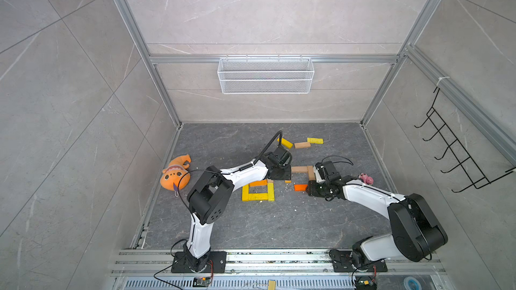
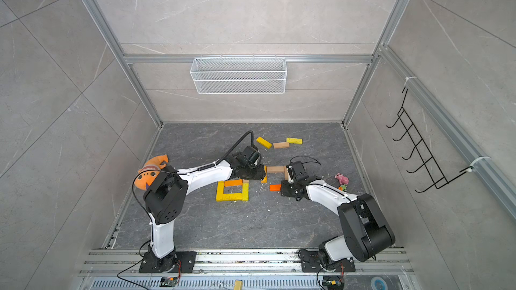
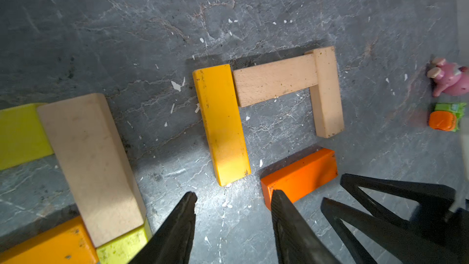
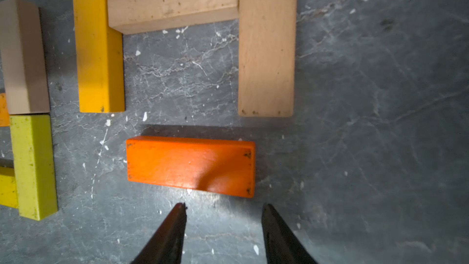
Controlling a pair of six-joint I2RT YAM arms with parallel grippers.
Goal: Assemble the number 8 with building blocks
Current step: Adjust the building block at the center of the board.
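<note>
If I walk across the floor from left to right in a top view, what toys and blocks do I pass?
orange plush toy → square of blocks → lone orange block → little pink toy. The tan blocks overlap these, so I skip them.

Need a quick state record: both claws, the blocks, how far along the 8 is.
left claw: open, empty
right claw: open, empty, facing loose orange block
loose orange block: flat, touching no other block
first loop: four sides, yellow and orange
second loop: three sides laid, fourth missing
spare blocks: three, at the back
</note>
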